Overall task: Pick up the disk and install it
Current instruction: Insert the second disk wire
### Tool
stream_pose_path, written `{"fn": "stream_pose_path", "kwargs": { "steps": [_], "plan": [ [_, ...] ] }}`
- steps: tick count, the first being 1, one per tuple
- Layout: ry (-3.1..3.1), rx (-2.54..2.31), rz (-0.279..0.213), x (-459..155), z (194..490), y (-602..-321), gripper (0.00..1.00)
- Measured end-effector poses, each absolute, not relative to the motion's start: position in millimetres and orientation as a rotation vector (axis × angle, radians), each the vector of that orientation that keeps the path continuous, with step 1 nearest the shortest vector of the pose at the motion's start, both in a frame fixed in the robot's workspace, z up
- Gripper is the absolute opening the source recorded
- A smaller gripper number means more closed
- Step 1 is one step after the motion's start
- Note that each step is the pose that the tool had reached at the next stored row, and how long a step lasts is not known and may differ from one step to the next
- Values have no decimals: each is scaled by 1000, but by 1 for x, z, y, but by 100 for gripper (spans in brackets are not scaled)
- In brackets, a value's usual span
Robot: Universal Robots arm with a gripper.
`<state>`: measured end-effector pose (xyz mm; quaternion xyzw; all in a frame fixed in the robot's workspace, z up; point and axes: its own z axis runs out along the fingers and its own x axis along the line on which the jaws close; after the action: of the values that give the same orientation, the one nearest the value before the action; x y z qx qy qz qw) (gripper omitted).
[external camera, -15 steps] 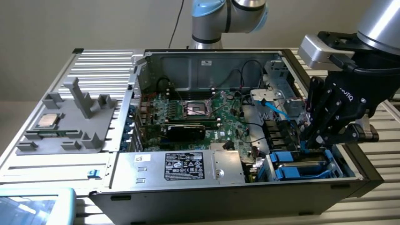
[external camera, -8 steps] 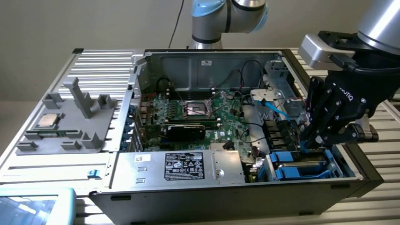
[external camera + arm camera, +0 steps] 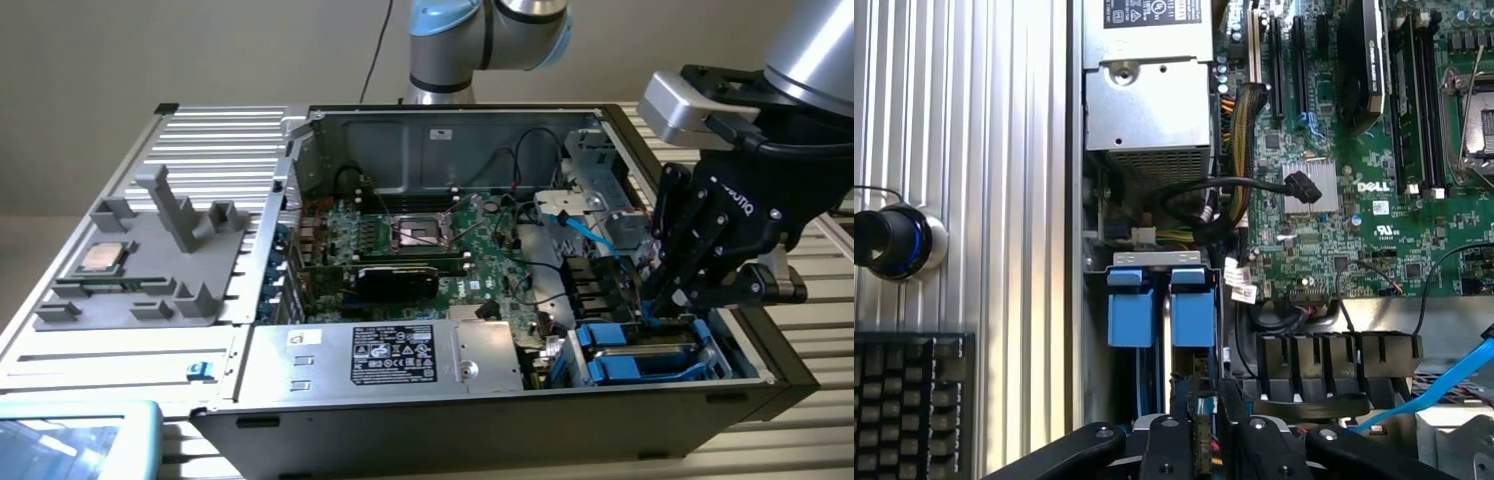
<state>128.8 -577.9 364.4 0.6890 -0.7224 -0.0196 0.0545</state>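
I see the gripper [image 3: 663, 300] lowered into the drive bay at the near corner of the computer case [image 3: 441, 425], fingers drawn narrow; whether they pinch the disk [image 3: 638, 360] I cannot tell. The disk sits in that bay, blue frame showing. I judge it stiff, fairly heavy and shock-sensitive, best taken by its frame edges. Left of the bay lies the power supply [image 3: 394, 355], with the motherboard [image 3: 427, 250] behind it.
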Motion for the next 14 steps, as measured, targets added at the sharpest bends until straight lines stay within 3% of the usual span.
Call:
{"fn": "stream_pose_path", "kwargs": {
  "steps": [14],
  "plan": [
    [-2188, 2087, -71, 129, 364, -578, 24]
  ]
}}
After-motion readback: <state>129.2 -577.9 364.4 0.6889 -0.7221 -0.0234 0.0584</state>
